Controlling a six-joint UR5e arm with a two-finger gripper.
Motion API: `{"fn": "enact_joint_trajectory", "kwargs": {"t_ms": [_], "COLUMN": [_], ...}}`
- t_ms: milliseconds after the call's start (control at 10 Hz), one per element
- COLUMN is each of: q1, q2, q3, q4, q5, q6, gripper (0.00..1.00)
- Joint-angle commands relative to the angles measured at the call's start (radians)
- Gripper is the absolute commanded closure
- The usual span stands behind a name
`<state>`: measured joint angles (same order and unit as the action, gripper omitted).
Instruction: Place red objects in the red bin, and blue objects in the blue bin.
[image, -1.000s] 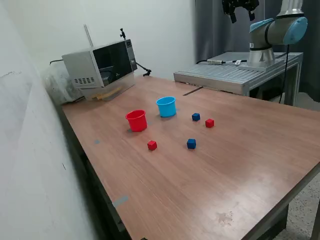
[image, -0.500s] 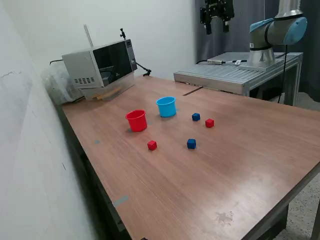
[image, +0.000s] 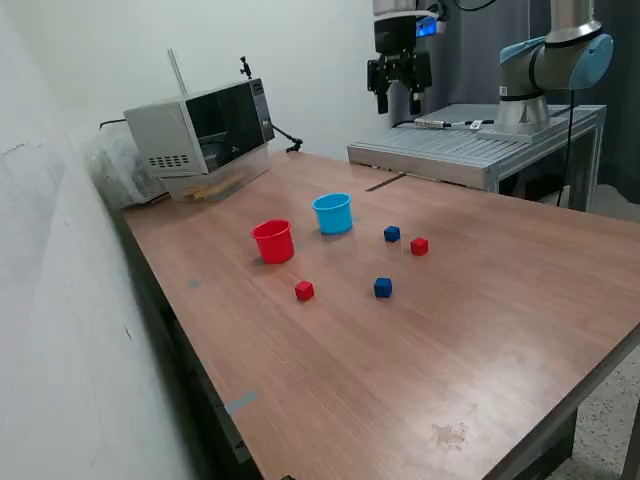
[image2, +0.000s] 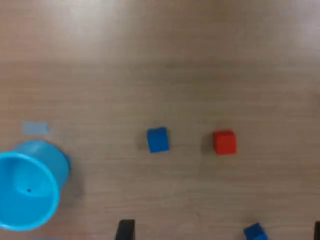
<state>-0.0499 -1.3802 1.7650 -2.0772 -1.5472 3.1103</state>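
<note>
Exterior view: gripper (image: 399, 97) is hanging high above the far side of the wooden table (image: 480, 330), fingers pointing down with a gap showing between them, so it is reading as open and carrying nothing. It is sitting well above and apart from every cube and cup.

Red cup (image: 273, 241) is standing upright on the table, with the light-blue cup (image: 333, 213) near it toward the exterior view's right, also upright; the two are not touching. One dark-blue cube (image: 392, 234) is lying beside the light-blue cup on its right in this view, and a red cube (image: 419, 246) is sitting just beside that cube, further right. A second red cube (image: 304, 291) is resting nearer the camera, in front of the red cup. A second dark-blue cube (image: 383, 288) is lying near it to the exterior view's right. All four cubes are on bare wood, none in a cup.

Microwave (image: 200, 125) is sitting at the far corner on the exterior view's left.

Wrist view, somewhat blurred: camera is looking straight down on the wood. The light-blue cup is showing its empty interior at the frame edge. A dark-blue cube and a red cube are lying side by side, apart. Another dark-blue cube is being cut by the frame edge. Two dark fingertips are showing at the edges.
</note>
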Motion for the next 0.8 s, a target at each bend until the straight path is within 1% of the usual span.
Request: {"fn": "enact_joint_trajectory", "kwargs": {"t_ms": [0,300,500,700], "q1": [-0.001,-0.001,-0.037,-0.039], "q2": [0.102,0.186,0.229,0.281], "q3": [0.022,0.034,0.050,0.051], "q4": [-0.130,-0.188,-0.207,-0.221], "q5": [-0.001,-0.001,-0.004,-0.005], "q6": [-0.044,-0.074,-0.096,-0.108], "gripper": [0.00,0.00,0.00,0.00]}}
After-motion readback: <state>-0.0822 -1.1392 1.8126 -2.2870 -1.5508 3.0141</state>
